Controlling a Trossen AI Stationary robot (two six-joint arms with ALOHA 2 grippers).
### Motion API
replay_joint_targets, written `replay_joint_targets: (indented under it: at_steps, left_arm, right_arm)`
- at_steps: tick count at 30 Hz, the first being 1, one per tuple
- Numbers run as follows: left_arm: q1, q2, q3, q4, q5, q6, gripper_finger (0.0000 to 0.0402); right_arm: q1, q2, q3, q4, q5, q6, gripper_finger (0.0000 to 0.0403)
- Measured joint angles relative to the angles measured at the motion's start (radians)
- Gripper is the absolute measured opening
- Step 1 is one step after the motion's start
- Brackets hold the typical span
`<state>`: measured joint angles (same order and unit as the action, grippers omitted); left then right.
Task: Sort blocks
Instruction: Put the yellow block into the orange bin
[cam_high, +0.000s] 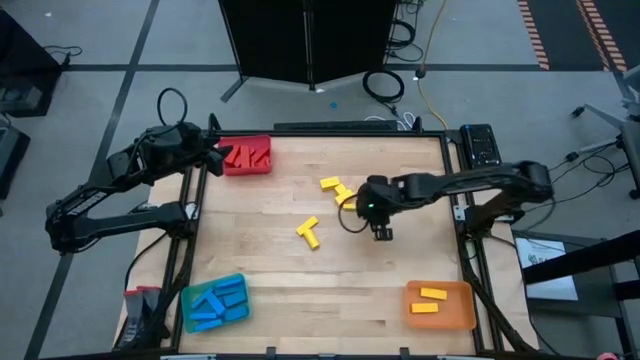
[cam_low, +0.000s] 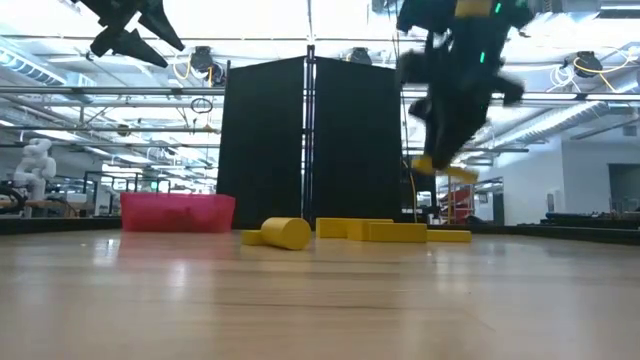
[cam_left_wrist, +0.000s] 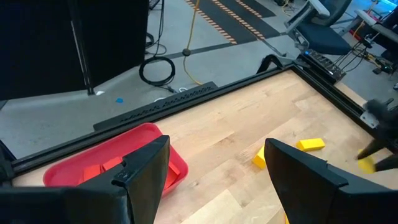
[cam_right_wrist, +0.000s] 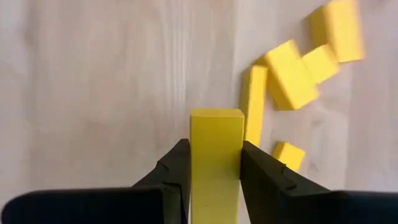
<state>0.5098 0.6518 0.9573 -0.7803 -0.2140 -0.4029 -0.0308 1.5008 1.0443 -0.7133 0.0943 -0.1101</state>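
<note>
My right gripper hangs over the middle of the table, shut on a yellow block. Loose yellow blocks lie flat on the wood: a cluster just beyond the gripper, seen below it in the right wrist view, and a crossed pair to its left. My left gripper is open above the red tray at the far left corner, which holds red blocks. My right gripper pinches the yellow block by its two long sides between the two fingers. The fingers come from above, pointing steeply down, and lie across the block. The block sticks out on both sides of the fingers. It hangs clear of the table.
A blue tray with several blue blocks stands at the near left corner. An orange tray with two yellow blocks stands at the near right. A black frame rail borders the table. Bare wood lies between the two near trays.
</note>
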Motion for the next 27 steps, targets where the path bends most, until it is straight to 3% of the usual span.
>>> replay_joint_targets:
  at_steps: [5, 11, 18, 27]
  left_arm:
    - [0.000, 0.000, 0.000, 0.000, 0.000, 0.001, 0.0267]
    - [0.000, 0.000, 0.000, 0.000, 0.000, 0.001, 0.0267]
    - [0.000, 0.000, 0.000, 0.000, -0.004, 0.001, 0.0267]
    - [0.000, 0.000, 0.000, 0.001, -0.004, 0.001, 0.0267]
  right_arm:
    - [0.096, -0.190, 0.045, -0.113, 0.038, 0.240, 0.0088]
    - [0.349, -0.319, 0.043, -0.362, 0.104, 0.635, 0.0088]
    - [0.690, -0.286, 0.042, -0.481, 0.141, 1.070, 0.0088]
    - [0.984, -0.144, 0.042, -0.422, 0.152, 1.499, 0.0088]
